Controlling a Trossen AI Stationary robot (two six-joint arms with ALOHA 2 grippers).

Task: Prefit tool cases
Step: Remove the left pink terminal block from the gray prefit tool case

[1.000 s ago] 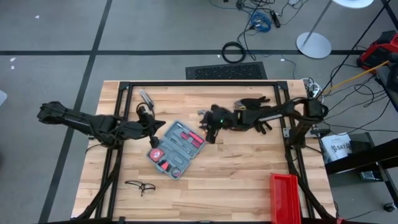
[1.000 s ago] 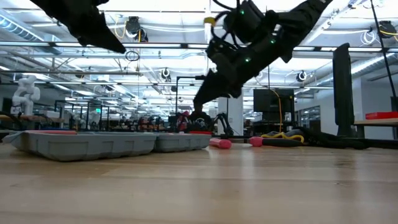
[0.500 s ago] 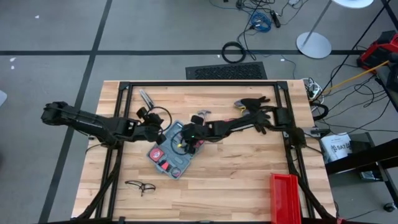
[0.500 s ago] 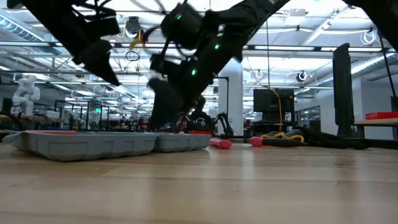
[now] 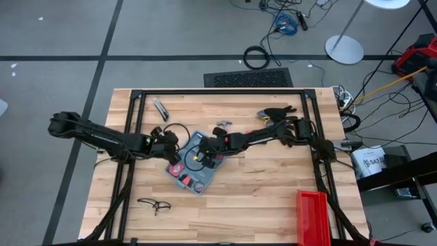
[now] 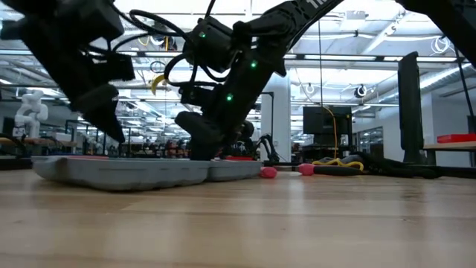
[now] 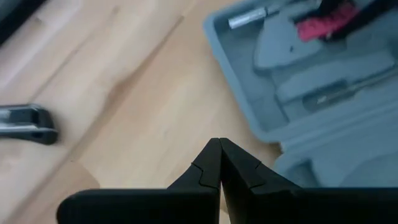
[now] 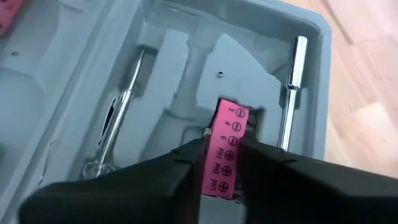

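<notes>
The blue-grey tool case (image 5: 194,167) lies open and flat on the wooden table, its grey moulded tray up (image 8: 124,93). My right gripper (image 8: 222,144) is over the tray, shut on a red bit holder (image 8: 225,168) printed with screwdriver sizes. Two metal shafts (image 8: 289,93) lie in tray slots beside it. My left gripper (image 7: 217,155) is shut and empty. It points down at bare wood just off the case's left corner (image 7: 273,134). In the low view it hangs a little above the case (image 6: 115,134). My right gripper pinches the red bit holder by its two long sides (image 8: 214,158) between its two fingers, slanting down from the table's right. The fingers lie along the holder. Its far end (image 8: 239,115) is at a recess of the tray; whether it rests there, I cannot tell.
A utility knife (image 5: 160,108) lies at the far left, also seen in the left wrist view (image 7: 25,124). Loose tools (image 5: 222,126) lie beyond the case. Safety glasses (image 5: 153,203) are near the front left. A red bin (image 5: 313,215) stands front right.
My right gripper has swung from right of the case toward the table's left and down onto the tray. My left gripper has sunk and tipped down toward the case's left corner. The case has slid a little along the table.
</notes>
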